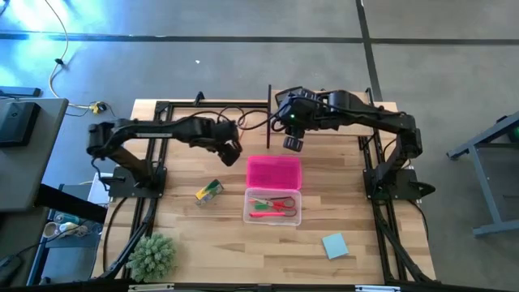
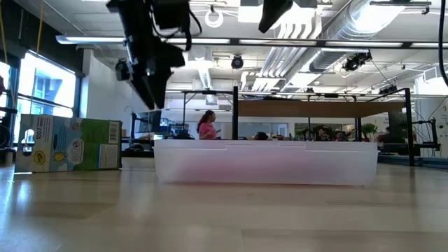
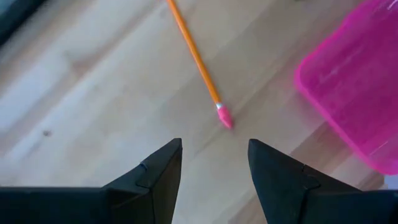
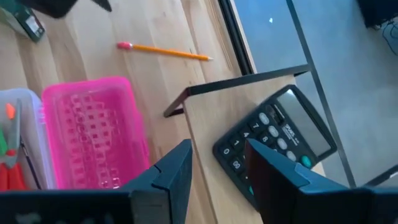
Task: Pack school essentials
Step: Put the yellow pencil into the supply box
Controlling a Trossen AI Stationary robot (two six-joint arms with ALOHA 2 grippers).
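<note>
At the table's left front sits the spiky plant ball [image 1: 152, 256], with the yellow-green crayon box [image 1: 208, 191] lying further in; above it the left gripper [image 3: 214, 163] hovers with jaws spread and empty over the orange pencil [image 3: 196, 59], beside the pink lid [image 1: 273, 172]. The clear case [image 1: 273, 208] holds the red-handled scissors [image 1: 274, 203]; the right gripper [image 4: 217, 163], jaws spread, hangs over the black calculator [image 4: 280, 140]; the light-blue notepad [image 1: 335, 245] lies at right front.

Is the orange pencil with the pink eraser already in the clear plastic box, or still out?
Still out: the orange pencil lies on the wooden table, beside the pink lid.
</note>
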